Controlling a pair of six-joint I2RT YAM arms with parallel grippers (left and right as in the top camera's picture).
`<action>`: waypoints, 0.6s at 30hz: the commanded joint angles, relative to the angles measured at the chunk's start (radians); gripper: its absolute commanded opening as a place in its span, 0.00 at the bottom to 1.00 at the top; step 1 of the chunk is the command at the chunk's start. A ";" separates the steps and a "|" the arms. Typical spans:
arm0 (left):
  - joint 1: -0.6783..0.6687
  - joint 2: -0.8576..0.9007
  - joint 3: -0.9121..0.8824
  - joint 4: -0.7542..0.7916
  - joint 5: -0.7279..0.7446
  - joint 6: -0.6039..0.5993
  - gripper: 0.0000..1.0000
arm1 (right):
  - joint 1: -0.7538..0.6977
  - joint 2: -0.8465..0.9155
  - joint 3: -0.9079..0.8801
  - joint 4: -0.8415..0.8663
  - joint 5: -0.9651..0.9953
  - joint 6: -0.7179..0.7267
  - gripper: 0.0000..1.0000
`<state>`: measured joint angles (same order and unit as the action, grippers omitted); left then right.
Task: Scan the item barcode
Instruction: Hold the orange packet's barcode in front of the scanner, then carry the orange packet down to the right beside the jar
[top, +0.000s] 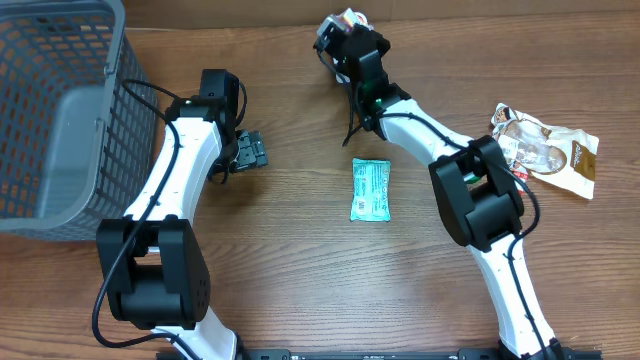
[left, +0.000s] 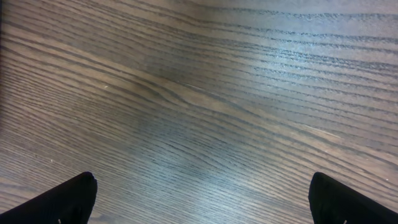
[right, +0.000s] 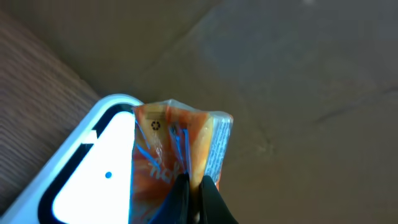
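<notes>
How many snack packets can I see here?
3. A teal packet lies mid-table, a brown-and-white packet lies at the right, and an orange packet is pinched in the right gripper. The basket could hide more.

table (top: 300, 290): brown wood | grey basket (top: 60, 100): apart from left fingers (left: 68, 202) | white device (right: 81, 180): just beside right fingers (right: 179, 199) | teal packet (top: 371, 189), snack bag (top: 545, 150): apart from both
</notes>
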<state>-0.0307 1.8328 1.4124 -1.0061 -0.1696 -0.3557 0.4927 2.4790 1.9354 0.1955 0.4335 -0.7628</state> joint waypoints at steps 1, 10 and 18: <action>-0.002 -0.015 -0.005 -0.001 -0.014 0.012 1.00 | 0.005 -0.222 0.014 -0.121 0.010 0.319 0.04; -0.002 -0.015 -0.005 -0.001 -0.013 0.012 1.00 | -0.012 -0.508 0.014 -0.992 -0.127 0.873 0.04; -0.002 -0.015 -0.005 0.000 -0.014 0.012 1.00 | -0.068 -0.484 -0.080 -1.426 -0.395 1.149 0.04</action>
<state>-0.0307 1.8328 1.4090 -1.0058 -0.1696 -0.3557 0.4427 1.9549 1.9217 -1.2095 0.1665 0.2298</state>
